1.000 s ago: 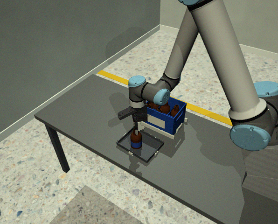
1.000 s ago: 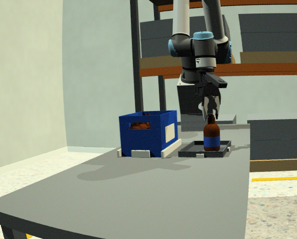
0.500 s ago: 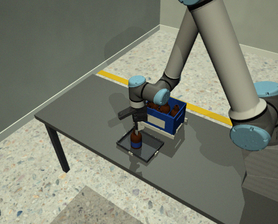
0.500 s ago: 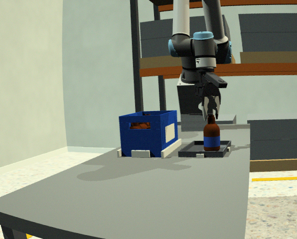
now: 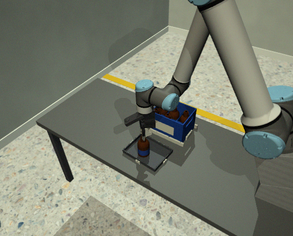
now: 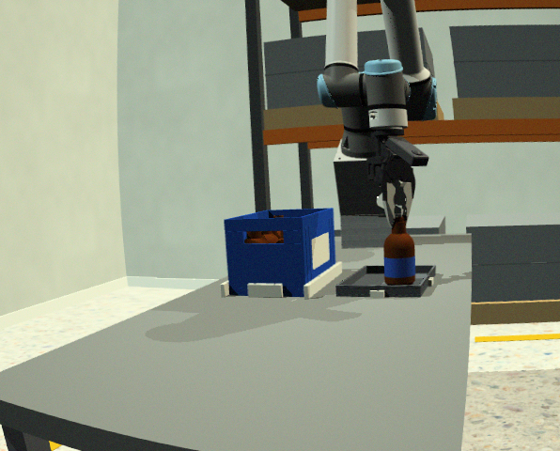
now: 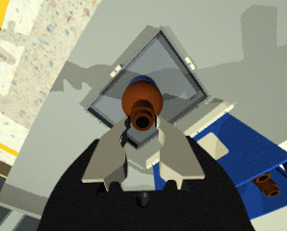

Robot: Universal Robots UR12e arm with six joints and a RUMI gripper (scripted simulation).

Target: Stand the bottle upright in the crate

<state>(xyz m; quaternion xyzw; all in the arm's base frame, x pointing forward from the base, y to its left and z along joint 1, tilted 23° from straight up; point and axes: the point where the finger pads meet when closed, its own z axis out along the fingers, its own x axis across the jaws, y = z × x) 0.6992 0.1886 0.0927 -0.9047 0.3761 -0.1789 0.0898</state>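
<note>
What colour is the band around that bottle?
Blue, on a brown bottle; clearest in the exterior view.

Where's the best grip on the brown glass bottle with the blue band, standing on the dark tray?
Grip the narrow neck from straight above. The brown glass bottle stands upright on the dark tray, neck up, and the neck is slimmer than the banded body. The gripper is closed on it there.

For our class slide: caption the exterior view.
Gripper closes on the upright bottle's neck in the tray, beside the blue crate.
</note>
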